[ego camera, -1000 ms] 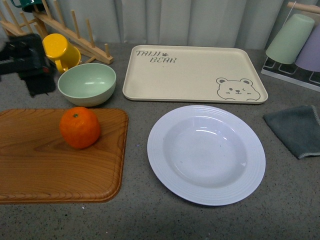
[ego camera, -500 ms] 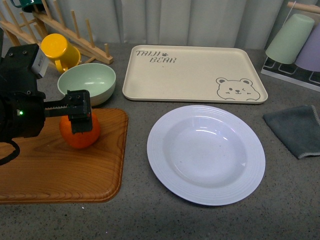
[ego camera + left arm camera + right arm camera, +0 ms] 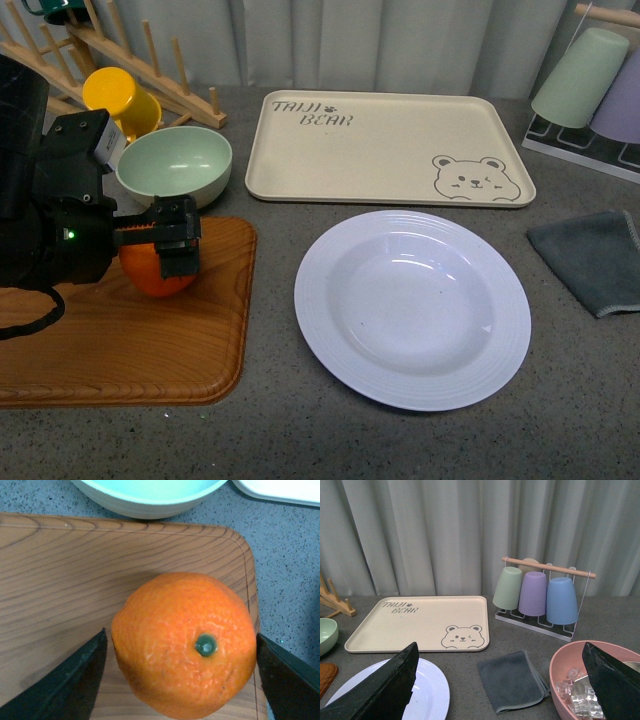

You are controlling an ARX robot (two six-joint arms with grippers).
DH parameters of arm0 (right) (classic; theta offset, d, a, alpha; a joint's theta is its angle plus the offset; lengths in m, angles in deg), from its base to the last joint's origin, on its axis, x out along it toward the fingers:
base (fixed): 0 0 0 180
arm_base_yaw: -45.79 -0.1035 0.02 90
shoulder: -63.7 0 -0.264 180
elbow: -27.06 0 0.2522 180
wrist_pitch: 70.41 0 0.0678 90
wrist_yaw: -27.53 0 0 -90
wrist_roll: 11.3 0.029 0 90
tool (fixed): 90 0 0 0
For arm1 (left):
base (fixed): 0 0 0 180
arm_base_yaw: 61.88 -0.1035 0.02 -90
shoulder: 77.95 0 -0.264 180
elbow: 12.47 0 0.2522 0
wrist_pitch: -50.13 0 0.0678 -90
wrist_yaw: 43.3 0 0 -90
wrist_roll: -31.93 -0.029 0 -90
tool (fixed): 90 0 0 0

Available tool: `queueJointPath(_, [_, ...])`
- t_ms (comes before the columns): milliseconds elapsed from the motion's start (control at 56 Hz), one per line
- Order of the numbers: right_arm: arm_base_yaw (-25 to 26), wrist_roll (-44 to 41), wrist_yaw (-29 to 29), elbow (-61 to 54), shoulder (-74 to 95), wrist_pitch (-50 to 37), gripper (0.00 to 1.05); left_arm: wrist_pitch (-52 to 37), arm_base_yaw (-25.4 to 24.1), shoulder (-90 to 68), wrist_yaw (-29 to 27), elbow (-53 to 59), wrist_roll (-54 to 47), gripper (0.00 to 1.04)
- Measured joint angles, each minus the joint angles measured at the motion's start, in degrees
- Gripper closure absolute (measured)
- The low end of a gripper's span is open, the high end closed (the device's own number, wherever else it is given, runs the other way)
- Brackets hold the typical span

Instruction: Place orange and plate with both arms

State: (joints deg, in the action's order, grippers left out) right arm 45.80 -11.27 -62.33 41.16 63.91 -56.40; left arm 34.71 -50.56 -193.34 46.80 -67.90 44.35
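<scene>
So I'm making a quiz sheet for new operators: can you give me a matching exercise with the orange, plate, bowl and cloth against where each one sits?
Things:
1. orange
2. plate
3. bowl
4. cloth

Places:
A. furthest right in the front view
B. on the wooden board
C. next to the yellow mug
D. just in front of the bear tray

Pairs: 1-B, 2-D, 3-C, 4-A.
</scene>
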Motion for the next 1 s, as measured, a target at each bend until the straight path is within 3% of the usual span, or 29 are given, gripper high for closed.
queueJointPath(89, [0.0, 0.0, 0.0, 0.0, 0.0, 0.0, 0.09, 0.2, 0.0, 0.0, 0.6, -0.1, 0.6, 0.32])
queueJointPath(232, [0.0, 0.0, 0.0, 0.0, 0.0, 0.0, 0.09, 0.8, 0.1, 0.6, 1.3, -0.2, 1.1, 0.38])
queueJointPath(393, [0.0, 0.0, 0.0, 0.0, 0.0, 0.0, 0.09, 1.6, 1.8, 2.7, 1.9, -0.3, 2.0, 0.40])
queueJointPath(1000, [0.0, 0.0, 0.0, 0.0, 0.0, 0.0, 0.09, 4.1, 19.4, -1.8, 2.2, -10.1, 8.3, 0.40])
